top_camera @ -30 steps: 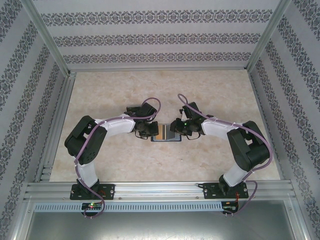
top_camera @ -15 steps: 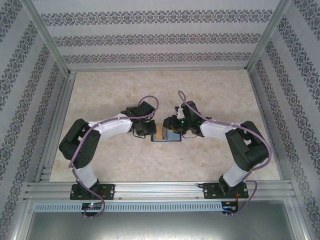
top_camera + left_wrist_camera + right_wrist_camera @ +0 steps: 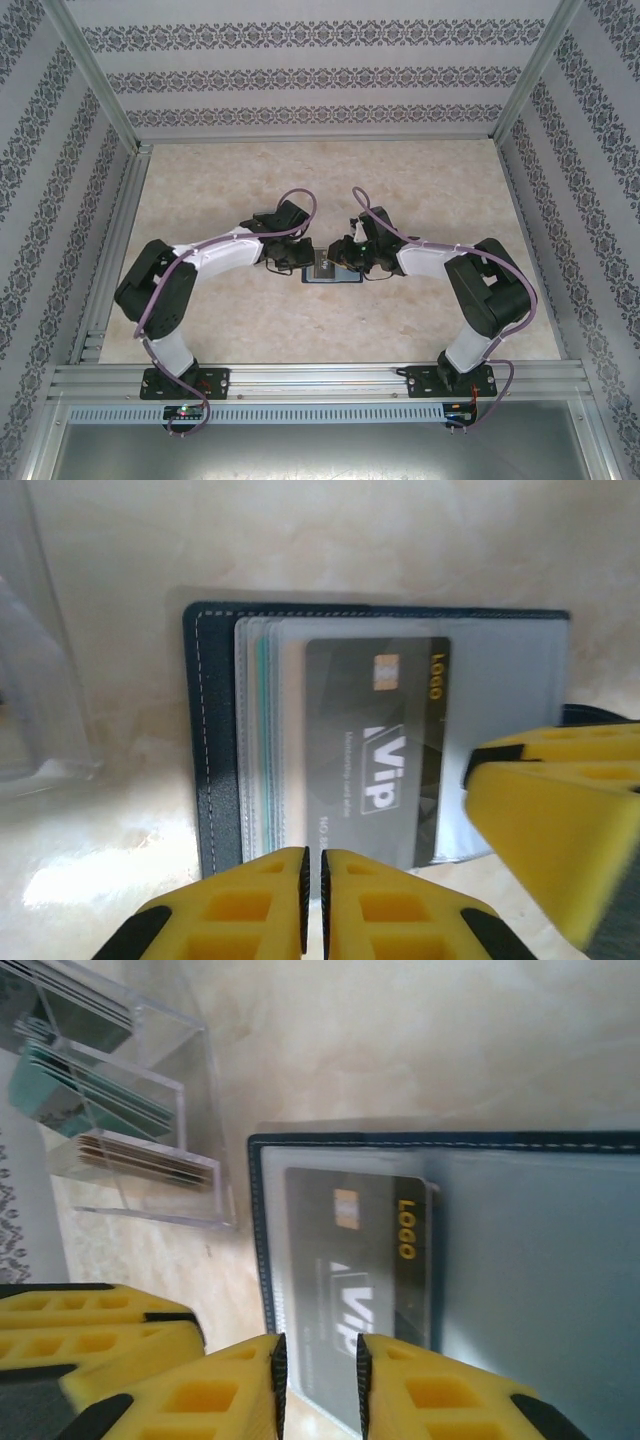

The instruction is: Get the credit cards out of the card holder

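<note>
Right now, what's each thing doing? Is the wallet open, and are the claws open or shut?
card holder, lying open.
dark card, tucked inside a clear sleeve.
clear box, holding stacks of cards in its compartments.
left gripper, shut, at the holder's edge.
right gripper, slightly open over the dark card's end.

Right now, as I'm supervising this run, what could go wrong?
The VIP card lies under a clear sleeve; the right gripper, jaws slightly apart at its edge, may pinch both. The card holder looks unanchored, so a pull could drag it. The left gripper works very close; the two might collide.
</note>
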Robot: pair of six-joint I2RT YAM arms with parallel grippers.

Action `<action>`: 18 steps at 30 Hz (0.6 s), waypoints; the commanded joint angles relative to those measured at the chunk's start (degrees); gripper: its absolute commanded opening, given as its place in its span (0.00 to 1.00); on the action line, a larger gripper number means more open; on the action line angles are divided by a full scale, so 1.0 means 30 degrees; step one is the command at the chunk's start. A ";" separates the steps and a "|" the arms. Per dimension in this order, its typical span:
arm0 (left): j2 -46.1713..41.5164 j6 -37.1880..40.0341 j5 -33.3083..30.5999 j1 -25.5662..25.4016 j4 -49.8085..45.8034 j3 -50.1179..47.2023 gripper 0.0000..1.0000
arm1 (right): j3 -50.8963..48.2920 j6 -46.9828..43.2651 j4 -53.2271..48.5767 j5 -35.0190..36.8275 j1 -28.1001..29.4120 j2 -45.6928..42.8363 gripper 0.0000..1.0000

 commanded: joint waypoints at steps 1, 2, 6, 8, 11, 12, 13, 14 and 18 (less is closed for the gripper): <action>0.0882 -0.0222 0.0641 0.0076 0.0523 0.0456 0.14 | -0.0218 -0.0811 -0.0761 0.0805 -0.0166 0.0274 0.27; 0.1029 -0.0218 0.0636 0.0068 0.0525 0.0468 0.14 | -0.0203 -0.0842 -0.0748 0.0774 -0.0170 0.0418 0.27; 0.1640 -0.0159 0.0641 0.0062 0.0368 0.0629 0.13 | -0.0006 -0.0946 -0.0799 0.0722 -0.0165 0.0962 0.27; 0.1856 -0.0176 0.0620 0.0052 0.0234 0.0673 0.13 | 0.0060 -0.0975 -0.0877 0.0759 -0.0166 0.1195 0.28; 0.1983 -0.0210 0.0648 0.0058 0.0203 0.0622 0.13 | 0.0119 -0.1006 -0.0921 0.0758 -0.0159 0.1505 0.28; 0.2000 -0.0203 0.0648 0.0058 0.0173 0.0617 0.12 | 0.0148 -0.1038 -0.0899 0.0689 -0.0145 0.1583 0.27; 0.2051 -0.0211 0.0663 0.0058 0.0159 0.0585 0.12 | 0.0148 -0.1044 -0.0796 0.0588 -0.0138 0.1652 0.27; 0.2075 -0.0170 0.0681 0.0056 0.0144 0.0620 0.12 | 0.0159 -0.1013 -0.0675 0.0435 -0.0136 0.1711 0.26; 0.2175 -0.0209 0.0765 0.0058 0.0129 0.0671 0.12 | 0.0233 -0.0871 -0.0185 -0.0032 -0.0136 0.1778 0.20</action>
